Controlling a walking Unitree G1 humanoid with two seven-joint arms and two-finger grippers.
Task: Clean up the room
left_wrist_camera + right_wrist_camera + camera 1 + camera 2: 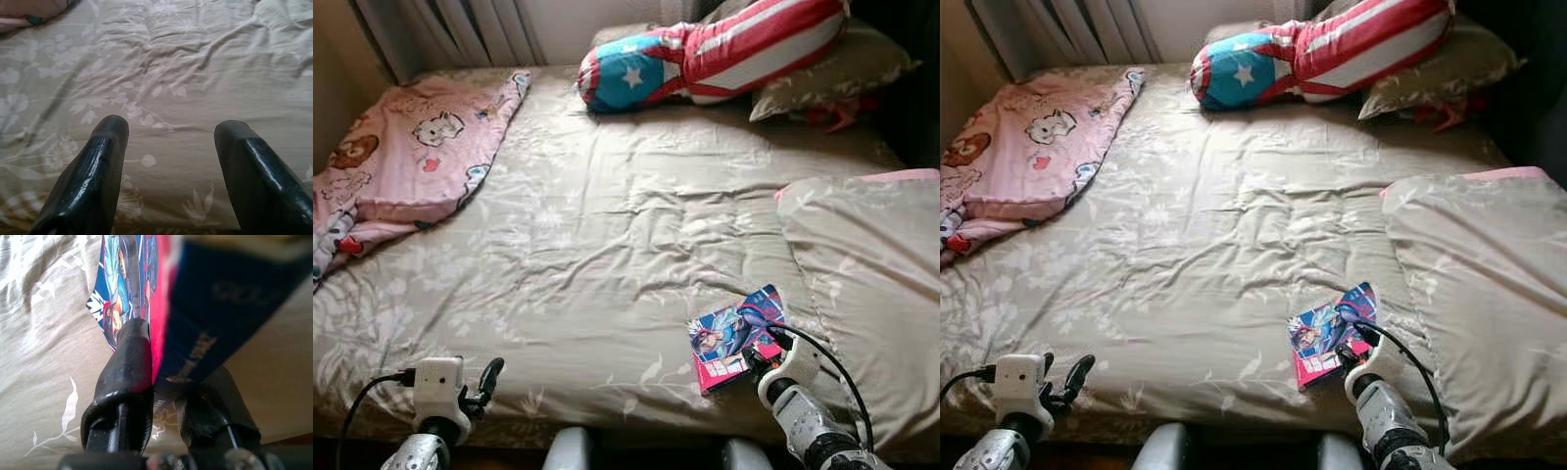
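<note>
Clamped in the right pincer (161,382) is a book (737,335) with a colourful comic-style cover, gripped by its near edge between the two black fingers (124,377). Seen from the head views, the book is held low over the near right part of the bed (607,245), just beside the turned-back fold of bedding (871,284) at the right. A black cable (832,362) is looped over the right wrist.

At the near left edge of the bed, the left pincer (171,161) is held with its fingers (95,171) spread well apart and nothing between them; only the beige, leaf-printed bedcover is seen beyond them.

A pink blanket (401,157) printed with cartoon animals is bunched at the far left of the bed. At the head of the bed a long cushion (705,54) in red and white stripes, with a blue end bearing a white star, is laid across a beige pillow (832,73). Pale curtains (460,29) are hung behind the bed at the upper left. A small red thing (837,113), too indistinct to name, is tucked near the pillow.
</note>
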